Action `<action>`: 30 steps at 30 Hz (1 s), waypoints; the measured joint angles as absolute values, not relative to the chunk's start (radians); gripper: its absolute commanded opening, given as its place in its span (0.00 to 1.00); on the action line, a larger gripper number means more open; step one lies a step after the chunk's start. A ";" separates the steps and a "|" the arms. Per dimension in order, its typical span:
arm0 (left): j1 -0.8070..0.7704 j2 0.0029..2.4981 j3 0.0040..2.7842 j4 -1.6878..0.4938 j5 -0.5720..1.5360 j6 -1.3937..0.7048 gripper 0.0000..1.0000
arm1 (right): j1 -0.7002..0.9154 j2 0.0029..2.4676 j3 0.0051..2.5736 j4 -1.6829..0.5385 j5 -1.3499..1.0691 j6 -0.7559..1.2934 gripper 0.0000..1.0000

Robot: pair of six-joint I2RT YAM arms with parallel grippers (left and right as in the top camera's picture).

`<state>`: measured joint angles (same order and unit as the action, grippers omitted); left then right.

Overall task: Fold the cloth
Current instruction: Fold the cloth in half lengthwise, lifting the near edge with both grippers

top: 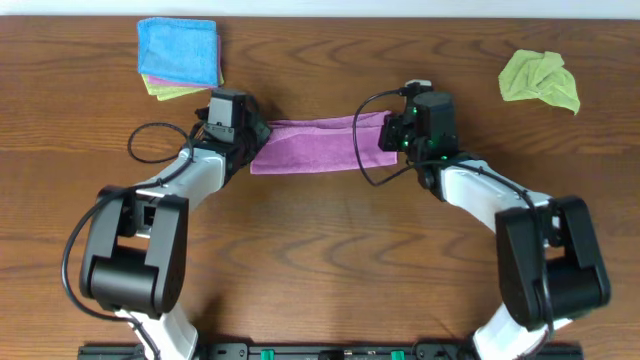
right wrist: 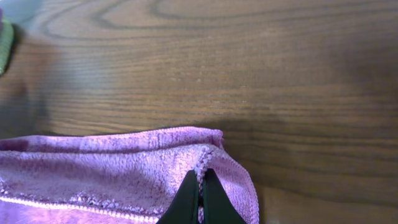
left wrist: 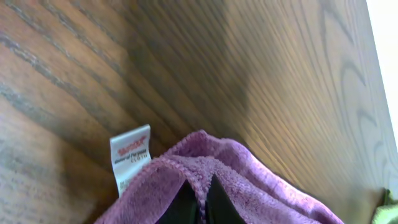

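Note:
A purple cloth (top: 315, 143) lies folded into a long band across the far middle of the table. My left gripper (top: 252, 135) is shut on the cloth's left end; in the left wrist view the hem (left wrist: 199, 163) is pinched between the black fingers (left wrist: 202, 199), with a white label (left wrist: 130, 152) beside it. My right gripper (top: 388, 132) is shut on the cloth's right end; in the right wrist view the stitched corner (right wrist: 208, 149) sits between the fingers (right wrist: 200, 186).
A stack of folded blue, pink and green cloths (top: 180, 55) lies at the far left. A crumpled green cloth (top: 540, 78) lies at the far right. Black cables (top: 365, 140) loop over the purple cloth's right part.

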<state>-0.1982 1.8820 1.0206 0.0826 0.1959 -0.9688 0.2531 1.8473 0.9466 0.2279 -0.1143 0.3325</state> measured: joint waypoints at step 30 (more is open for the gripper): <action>-0.198 1.969 1.021 0.228 0.117 -0.918 0.58 | 0.253 1.892 0.947 0.296 -0.089 0.324 0.42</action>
